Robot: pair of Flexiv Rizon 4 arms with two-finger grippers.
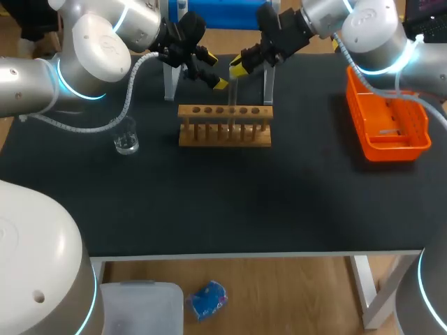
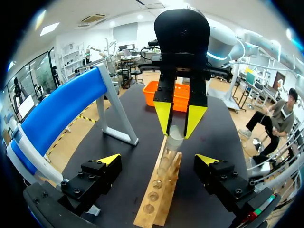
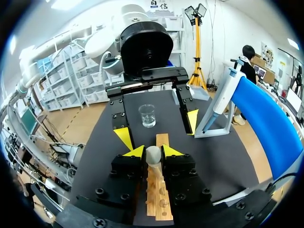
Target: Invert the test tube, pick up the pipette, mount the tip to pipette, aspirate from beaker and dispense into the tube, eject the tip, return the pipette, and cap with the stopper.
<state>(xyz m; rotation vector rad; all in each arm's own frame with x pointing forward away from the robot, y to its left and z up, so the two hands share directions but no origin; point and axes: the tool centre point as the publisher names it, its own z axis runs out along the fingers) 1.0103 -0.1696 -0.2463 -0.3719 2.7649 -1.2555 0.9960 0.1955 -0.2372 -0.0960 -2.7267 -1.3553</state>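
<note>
One clear glass test tube stood upright over the light wooden test-tube rack, its upper end clamped between the two yellow tips of the right tool. Whether its lower end sat inside a hole of the rack or just above it could not be told. The right arm came in from the far right corner, and its tool hung above the middle of the rack.

Facing it, the left tool was released, its fingers spread wide to either side of the rack, near the tube and touching neither.

Beyond the rack, a white and grey pipette hung on a blue-topped stand with grey legs at the far edge of the black worktop. A small clear glass beaker stood to the left of the rack, apart from it. An orange plastic mesh basket sat well apart at the right side, under the right arm.
</note>
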